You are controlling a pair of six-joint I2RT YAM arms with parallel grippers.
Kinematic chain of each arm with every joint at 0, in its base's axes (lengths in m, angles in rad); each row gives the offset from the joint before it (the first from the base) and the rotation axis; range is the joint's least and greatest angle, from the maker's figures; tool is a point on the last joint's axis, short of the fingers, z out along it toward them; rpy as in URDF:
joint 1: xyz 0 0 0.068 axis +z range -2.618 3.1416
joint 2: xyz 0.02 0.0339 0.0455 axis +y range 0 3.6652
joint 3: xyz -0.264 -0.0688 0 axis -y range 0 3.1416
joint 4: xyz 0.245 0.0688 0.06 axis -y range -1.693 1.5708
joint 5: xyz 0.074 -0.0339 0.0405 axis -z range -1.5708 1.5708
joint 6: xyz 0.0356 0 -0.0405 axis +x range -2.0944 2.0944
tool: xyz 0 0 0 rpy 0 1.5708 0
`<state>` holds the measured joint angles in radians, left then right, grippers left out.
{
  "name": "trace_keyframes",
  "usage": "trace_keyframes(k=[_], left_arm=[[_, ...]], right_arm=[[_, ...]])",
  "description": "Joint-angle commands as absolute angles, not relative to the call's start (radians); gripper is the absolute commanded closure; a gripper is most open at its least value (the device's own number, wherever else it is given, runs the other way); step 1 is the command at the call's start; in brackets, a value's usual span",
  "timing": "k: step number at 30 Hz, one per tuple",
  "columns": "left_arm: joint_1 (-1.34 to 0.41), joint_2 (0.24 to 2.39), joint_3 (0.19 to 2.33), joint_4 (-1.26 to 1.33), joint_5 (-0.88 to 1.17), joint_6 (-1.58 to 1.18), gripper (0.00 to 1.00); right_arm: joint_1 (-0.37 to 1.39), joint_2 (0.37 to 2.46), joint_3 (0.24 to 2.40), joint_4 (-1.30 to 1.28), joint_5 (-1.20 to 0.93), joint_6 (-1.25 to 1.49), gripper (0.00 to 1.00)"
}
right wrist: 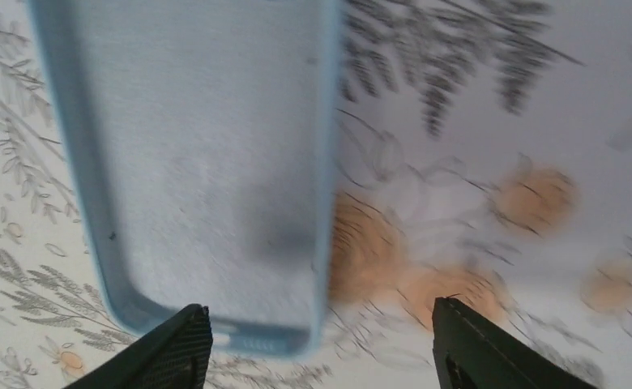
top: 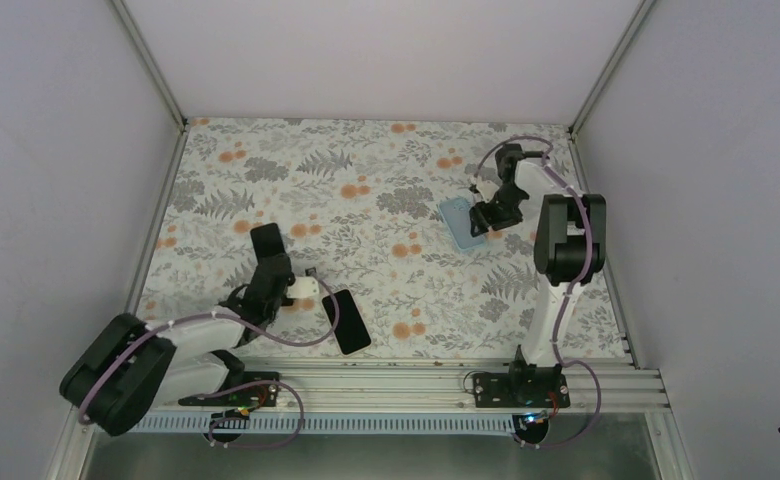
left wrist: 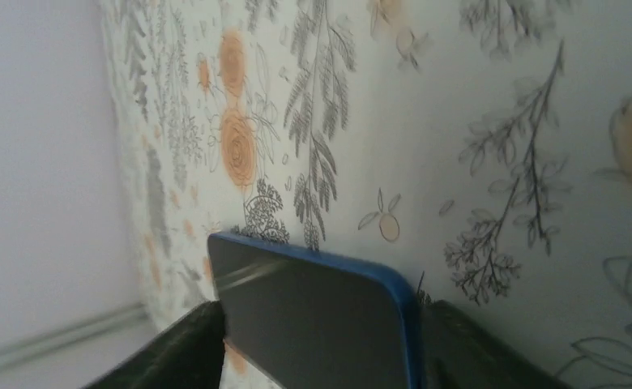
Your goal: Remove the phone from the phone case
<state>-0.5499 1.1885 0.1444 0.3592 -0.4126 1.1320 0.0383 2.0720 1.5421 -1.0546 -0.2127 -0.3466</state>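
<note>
The left fingers (top: 270, 264) are opening around a dark, blue-edged phone (left wrist: 313, 316) at the left of the floral worktop (top: 386, 165). Over on the right, the right fingers (top: 486, 217) are spread wide around one end of the light blue phone case (top: 458, 222), which lies flat and empty. A second dark phone (top: 346, 321) lies near the front edge.

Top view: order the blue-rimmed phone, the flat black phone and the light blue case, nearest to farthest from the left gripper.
1. Blue-rimmed phone: right at the open left gripper.
2. Flat black phone: near edge, to its right.
3. Light blue case: far right.
</note>
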Motion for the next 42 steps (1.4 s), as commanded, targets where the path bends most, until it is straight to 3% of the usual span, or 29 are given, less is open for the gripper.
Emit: trace_keyframes(k=[1, 4, 6, 7, 9, 18, 25, 32, 42], left_arm=[[-0.548, 1.053, 0.274, -0.062, -0.228, 1.027, 0.28], [-0.549, 0.991, 0.421, -0.328, -0.123, 0.972, 0.12], [-0.549, 0.988, 0.545, -0.501, -0.063, 0.933, 0.06], [-0.549, 0.992, 0.61, -0.585, -0.035, 0.911, 0.04], [-0.546, 0.998, 0.749, -0.739, 0.004, 0.879, 0.02], [-0.521, 0.916, 1.16, -0.79, -0.066, 0.733, 0.0], [-0.481, 0.889, 1.146, -0.598, -0.324, 0.643, 0.0], [-0.379, 0.816, 1.097, -0.443, -0.364, 0.609, 0.0], [-0.269, 0.771, 1.019, -0.353, -0.395, 0.583, 0.0]], right_arm=[[0.025, 1.946, 1.541, -1.068, -0.002, -0.404, 0.25], [0.026, 1.882, 1.558, -1.069, 0.13, -0.425, 0.14], [0.027, 1.844, 1.57, -1.068, 0.239, -0.433, 0.1], [0.032, 1.827, 1.575, -1.066, 0.292, -0.437, 0.03], [0.051, 1.78, 1.583, -1.055, 0.35, -0.456, 0.0], [0.32, 1.607, 1.66, -1.159, -0.01, -0.429, 0.0], [0.673, 1.599, 1.538, -1.014, -0.214, -0.344, 0.0], [0.91, 1.718, 1.449, -0.809, -0.286, -0.417, 0.0], [1.093, 1.978, 1.495, -0.614, -0.119, -0.442, 0.0]])
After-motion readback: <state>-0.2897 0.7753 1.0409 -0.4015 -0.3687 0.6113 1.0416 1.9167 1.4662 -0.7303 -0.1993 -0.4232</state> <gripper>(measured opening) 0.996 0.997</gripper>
